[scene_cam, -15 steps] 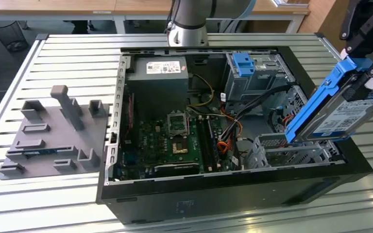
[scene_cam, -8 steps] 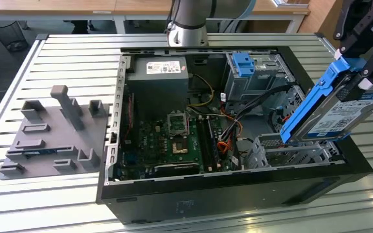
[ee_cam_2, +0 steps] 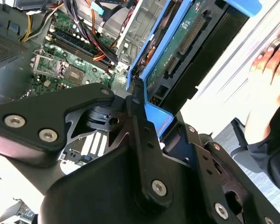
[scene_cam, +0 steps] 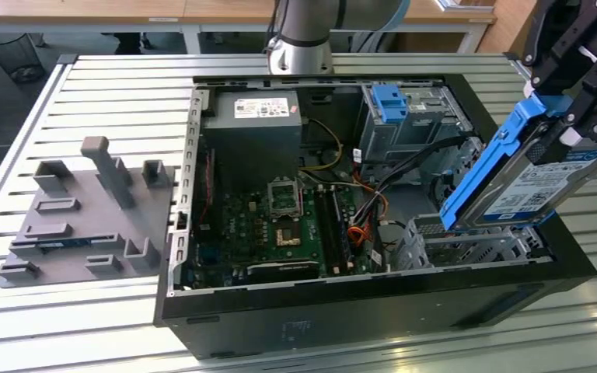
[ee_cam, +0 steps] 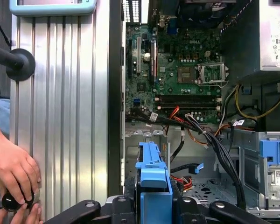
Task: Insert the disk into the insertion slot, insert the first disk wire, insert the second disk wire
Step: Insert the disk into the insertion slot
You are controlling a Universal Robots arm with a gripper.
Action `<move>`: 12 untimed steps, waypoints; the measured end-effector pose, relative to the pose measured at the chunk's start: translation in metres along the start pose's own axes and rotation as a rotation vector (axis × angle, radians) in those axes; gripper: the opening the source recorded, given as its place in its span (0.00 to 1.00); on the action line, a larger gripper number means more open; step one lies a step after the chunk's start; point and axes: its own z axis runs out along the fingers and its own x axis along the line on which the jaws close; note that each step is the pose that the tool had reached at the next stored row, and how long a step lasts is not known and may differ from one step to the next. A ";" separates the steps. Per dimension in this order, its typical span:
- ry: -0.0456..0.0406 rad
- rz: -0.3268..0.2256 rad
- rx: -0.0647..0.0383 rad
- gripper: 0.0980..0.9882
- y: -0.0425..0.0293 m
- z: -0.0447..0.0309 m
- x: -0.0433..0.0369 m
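With fingers clamped on the tilted disk, its lower edge could jam against the insertion slot wall

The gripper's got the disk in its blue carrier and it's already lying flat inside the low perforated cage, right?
Not quite. The gripper does hold the disk in its blue carrier, but the disk is not flat inside the insertion slot. In the exterior view it stands steeply tilted, with its lower end at the slot's top and the rest sticking up above it.
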 end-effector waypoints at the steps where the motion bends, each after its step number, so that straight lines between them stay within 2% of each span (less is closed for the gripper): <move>1: -0.0003 0.000 0.004 0.30 0.0014 0.0006 0.0001; 5: -0.0004 0.000 0.013 0.30 0.0027 0.0032 0.0000; 12: -0.0009 0.010 0.014 0.30 0.0037 0.0100 -0.0039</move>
